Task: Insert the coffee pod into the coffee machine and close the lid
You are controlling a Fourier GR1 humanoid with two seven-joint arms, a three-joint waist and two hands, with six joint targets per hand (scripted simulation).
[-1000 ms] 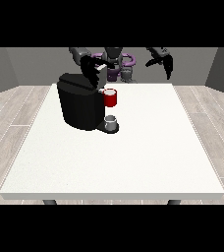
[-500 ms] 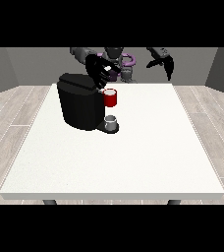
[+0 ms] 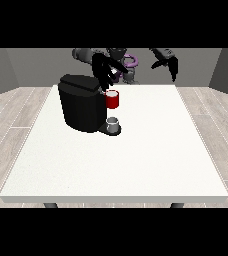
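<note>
The black coffee machine (image 3: 81,102) stands on the white table (image 3: 136,160), left of the middle. A red cup-shaped holder (image 3: 113,100) with a pale top sticks out at its front, above a small grey cup (image 3: 113,124) on the machine's base. The hand at the view's left (image 3: 104,73) hangs just above the red holder, with its fingers straight and spread downward; their tips reach the holder's rim. I cannot make out the coffee pod itself. The hand at the view's right (image 3: 169,62) is raised over the table's far edge, its fingers relaxed and holding nothing.
The robot's torso (image 3: 120,60) with a purple ring on it stands behind the table's far edge. The table's far edge lies close behind the machine. Bare white tabletop stretches to the right of the machine and towards the near edge.
The hand at the view's left has moved to the right, from above the machine's top to the red holder. The hand at the view's right has barely moved.
</note>
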